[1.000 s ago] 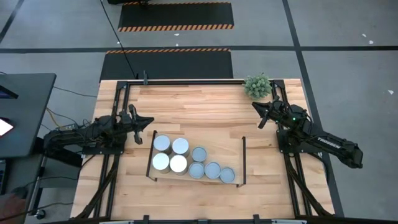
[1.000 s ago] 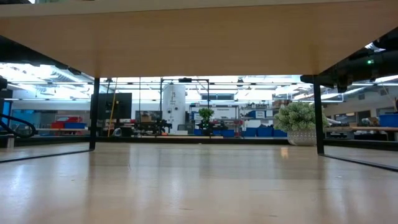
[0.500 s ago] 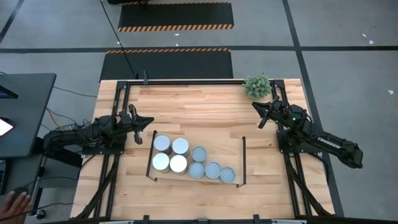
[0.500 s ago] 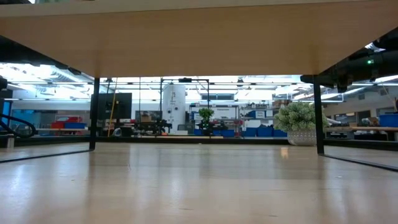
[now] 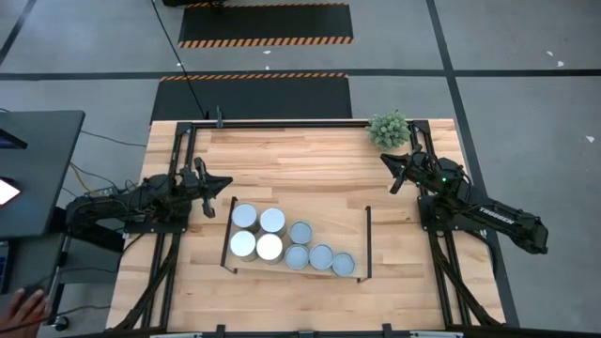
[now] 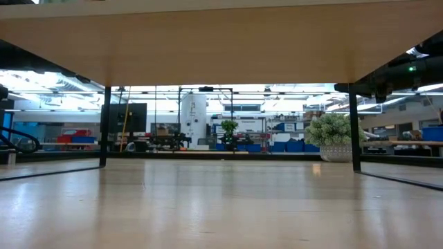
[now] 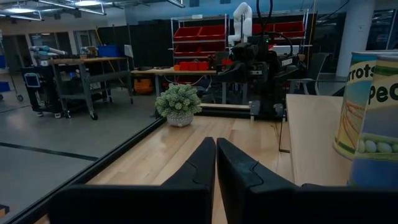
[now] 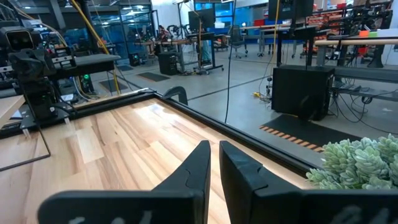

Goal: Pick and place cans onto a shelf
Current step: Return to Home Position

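Note:
The shelf stands on the table's near middle, a light-wood board with black rails at its short sides. Several cans stand upright on it: whitish ones at its left, bluish-grey ones toward its near right. The low view looks under the board. My left gripper is shut and empty, left of the shelf. Two labelled cans show in its wrist view beside the gripper. My right gripper is slightly open and empty at the far right, also seen in its wrist view.
A small green plant stands at the table's far right corner, just beyond my right gripper. It also shows in the low view. A black bar runs along the far edge. A person's hand shows off the table's near left.
Both arms and the cans have kept still. A person's hand has come into view on the floor side, off the table's near left corner.

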